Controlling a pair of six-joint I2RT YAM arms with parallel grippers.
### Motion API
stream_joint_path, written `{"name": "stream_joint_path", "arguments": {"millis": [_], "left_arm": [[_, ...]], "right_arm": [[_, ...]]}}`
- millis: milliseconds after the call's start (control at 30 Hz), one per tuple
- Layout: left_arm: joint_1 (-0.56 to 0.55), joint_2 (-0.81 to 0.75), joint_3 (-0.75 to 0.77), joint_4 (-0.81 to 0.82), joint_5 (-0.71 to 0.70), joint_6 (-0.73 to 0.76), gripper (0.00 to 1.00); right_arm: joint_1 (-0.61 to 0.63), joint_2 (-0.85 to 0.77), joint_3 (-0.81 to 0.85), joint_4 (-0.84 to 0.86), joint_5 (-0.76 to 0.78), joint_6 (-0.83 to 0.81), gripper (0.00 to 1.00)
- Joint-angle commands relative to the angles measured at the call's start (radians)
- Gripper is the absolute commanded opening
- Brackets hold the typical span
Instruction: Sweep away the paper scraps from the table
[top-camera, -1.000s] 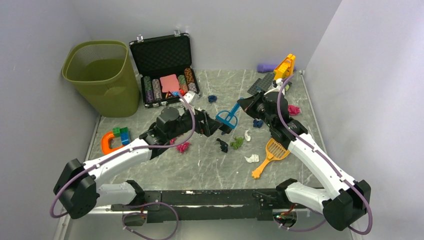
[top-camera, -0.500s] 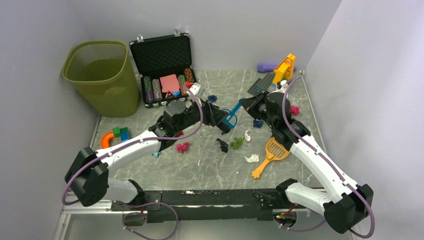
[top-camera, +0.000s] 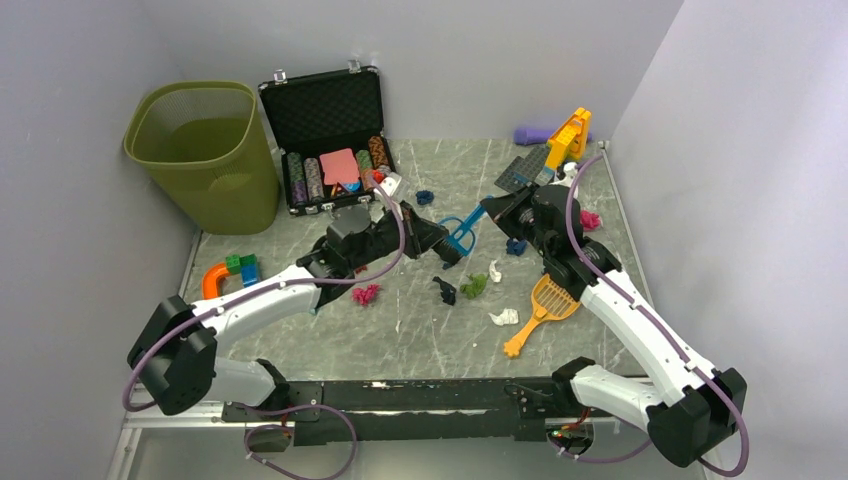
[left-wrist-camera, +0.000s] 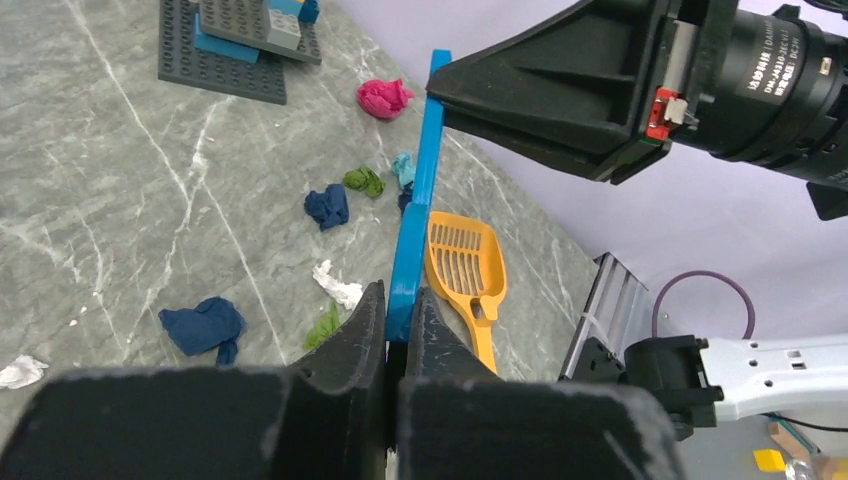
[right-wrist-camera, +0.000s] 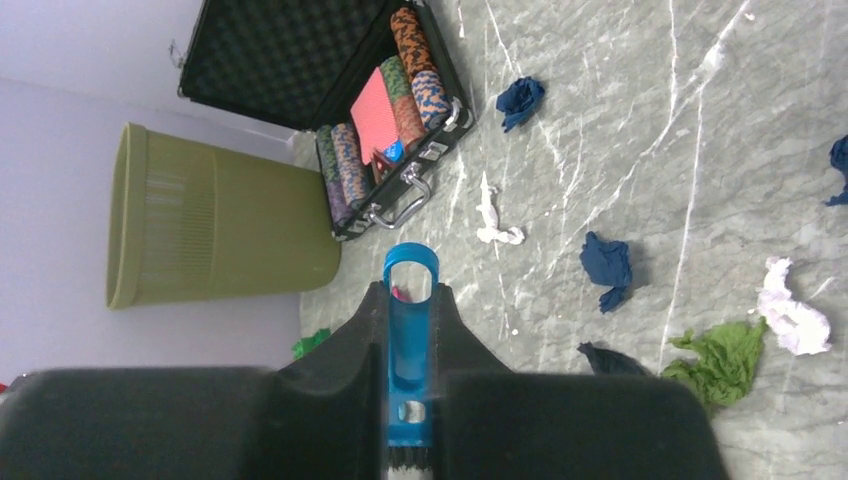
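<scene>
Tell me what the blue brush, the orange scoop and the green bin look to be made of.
Blue brush: probably moulded plastic; the handle is flat, evenly coloured and smooth, with a hanging hole.
Orange scoop: plastic by the look; one bright colour throughout, with moulded slots.
Green bin: likely plastic, matte olive; its wall shows a fine mesh-like pattern.

**Non-Task Items in View**

An olive-green mesh waste bin (top-camera: 215, 190) stands at far left, beside an open black foam-lined case (top-camera: 322, 110) holding rows of striped poker chips (top-camera: 305, 178) and a pink card (top-camera: 339, 166). A blue plastic hand brush (top-camera: 458, 232) is held tilted above the middle of the table (top-camera: 420, 330). An orange slotted plastic scoop (top-camera: 545, 300) lies flat to its right. At far right: a dark grey brick baseplate (top-camera: 522, 168), an orange brick tower (top-camera: 568, 135) and a purple cylinder (top-camera: 533, 134). An orange arch with green and blue bricks (top-camera: 215, 280) lies at the left edge.
</scene>
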Motion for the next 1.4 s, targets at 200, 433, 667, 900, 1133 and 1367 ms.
{"name": "stream_joint_path", "arguments": {"millis": [200, 433, 667, 900, 1133, 1367], "left_arm": [[0.052, -0.137, 0.010, -0.144, 0.079, 0.035, 0.00], [0.221, -0.274, -0.054, -0.209, 0.500, -0.048, 0.00], [0.230, -0.302, 0.024, -0.447, 0.679, -0.032, 0.00], [0.230, -0.322, -0.001, -0.402, 0.732, -0.083, 0.00], [0.233, -0.334, -0.004, -0.398, 0.748, -0.099, 0.00], [0.237, -0.332, -0.002, -0.394, 0.741, -0.102, 0.00]], "right_arm": [[0.000, -0.121, -0.010, 0.011, -0.068, -0.176, 1.00], [-0.019, -0.153, -0.004, 0.056, -0.486, -0.583, 1.00], [-0.019, -0.078, 0.014, 0.109, -0.887, -0.607, 1.00], [-0.017, -0.015, 0.027, 0.150, -1.106, -0.577, 0.92], [-0.018, -0.020, 0.021, 0.087, -1.162, -0.625, 0.73], [-0.019, -0.030, -0.022, 0.112, -1.188, -0.611, 0.51]]}}
